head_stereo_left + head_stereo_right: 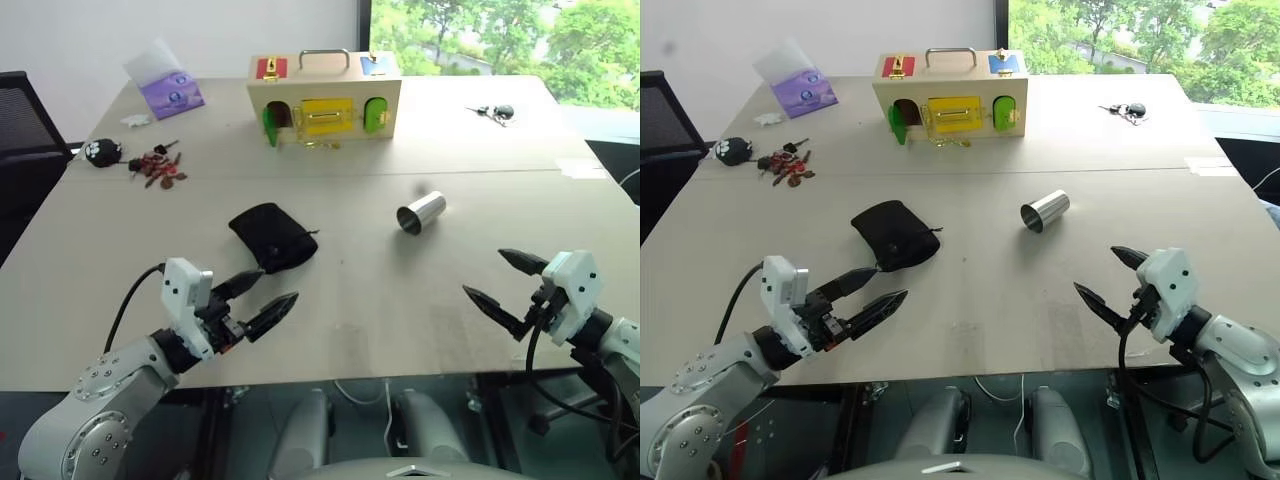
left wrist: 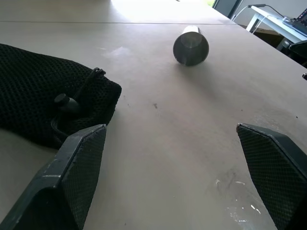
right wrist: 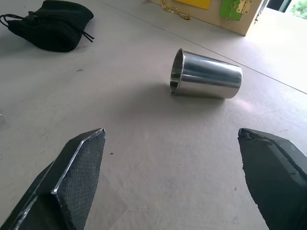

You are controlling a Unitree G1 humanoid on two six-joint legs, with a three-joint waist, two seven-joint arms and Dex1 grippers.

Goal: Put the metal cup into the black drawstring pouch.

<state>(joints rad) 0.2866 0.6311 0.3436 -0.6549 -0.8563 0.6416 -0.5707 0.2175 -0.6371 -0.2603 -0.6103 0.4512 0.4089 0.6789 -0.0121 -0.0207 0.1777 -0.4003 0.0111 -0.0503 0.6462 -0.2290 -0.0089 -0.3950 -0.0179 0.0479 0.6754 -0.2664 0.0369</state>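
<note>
The metal cup [image 1: 421, 213] lay on its side right of centre, the black drawstring pouch [image 1: 272, 237] left; the left gripper [image 1: 258, 300] and right gripper [image 1: 505, 283] were spread wide, empty.

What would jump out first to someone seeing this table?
The metal cup lies on its side mid-table, with the black drawstring pouch slumped to its left. Behind them stands a wooden box with bright little doors. Near the front edge, the left gripper and right gripper hover, jaws open.
</note>
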